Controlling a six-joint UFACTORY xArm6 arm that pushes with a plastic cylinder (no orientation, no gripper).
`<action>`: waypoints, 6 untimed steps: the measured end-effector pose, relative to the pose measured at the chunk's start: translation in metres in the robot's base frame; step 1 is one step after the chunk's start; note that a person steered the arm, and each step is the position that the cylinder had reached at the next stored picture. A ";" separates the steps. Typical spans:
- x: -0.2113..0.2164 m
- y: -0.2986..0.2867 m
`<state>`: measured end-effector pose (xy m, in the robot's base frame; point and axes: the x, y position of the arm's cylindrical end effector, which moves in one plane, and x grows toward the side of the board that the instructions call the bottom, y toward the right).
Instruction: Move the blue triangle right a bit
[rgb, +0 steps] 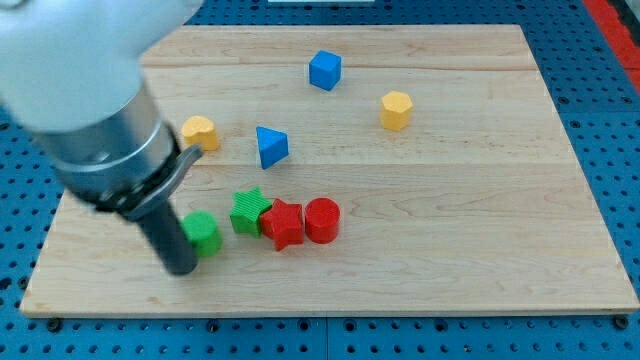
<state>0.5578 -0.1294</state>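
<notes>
The blue triangle (270, 146) lies on the wooden board (480, 200), a little left of centre and towards the view's top. My tip (182, 268) rests on the board at the lower left, touching or just left of a green block (204, 233). The tip is well below and left of the blue triangle. The arm's large body covers the board's upper left corner.
A blue cube (324, 70) sits near the view's top. A yellow block (396, 110) is to the triangle's right, another yellow block (200, 132) to its left. A green star (249, 211), a red star (284, 224) and a red cylinder (322, 220) line up below.
</notes>
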 end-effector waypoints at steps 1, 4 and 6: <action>-0.007 0.016; 0.012 0.009; -0.055 -0.020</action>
